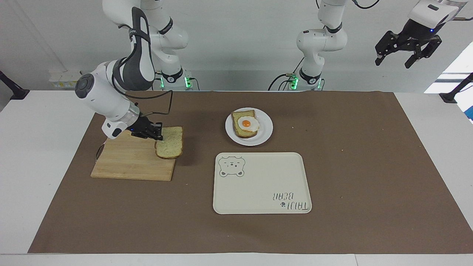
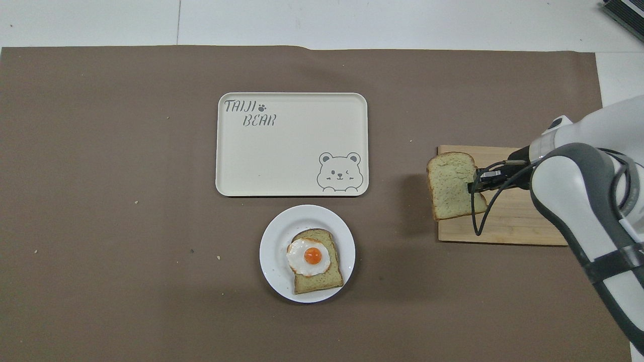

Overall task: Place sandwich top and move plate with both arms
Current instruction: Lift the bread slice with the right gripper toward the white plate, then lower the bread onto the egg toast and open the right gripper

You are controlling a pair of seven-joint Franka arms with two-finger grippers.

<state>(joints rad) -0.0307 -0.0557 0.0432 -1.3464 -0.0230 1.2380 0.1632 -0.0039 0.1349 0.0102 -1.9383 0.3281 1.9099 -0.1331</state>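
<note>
1. Sandwich top (image 1: 169, 146) is what I am carrying: my right gripper (image 1: 157, 135) is pinched shut on the edge of the slice that faces the right arm's end of the table. The slice is up in the air, tilted a little, over the edge of the wooden cutting board (image 1: 129, 159) that faces the plate.
2. From overhead I see the same grip, the right gripper (image 2: 475, 182) biting one side of the sandwich top (image 2: 451, 184), part of which overhangs the cutting board (image 2: 508, 226) above the brown mat.
3. Behind the claw, my right wrist slopes down toward the board with a black cable looping off it. The forearm rises steeply from there to a bent elbow, and the rest of the arm comes back down toward its base.
4. My left gripper (image 1: 408, 51) waits high up, past the left arm's end of the table, with its fingers spread wide and nothing between them.
5. I see the plate (image 1: 266, 129) sitting on the brown mat (image 1: 369, 166) mid-table, well apart from the board, with a bread slice (image 1: 244, 118) topped by a fried egg (image 1: 247, 124) on it.
6. I find the cream bear tray (image 1: 262, 184) just beside the plate, farther from the robots.
</note>
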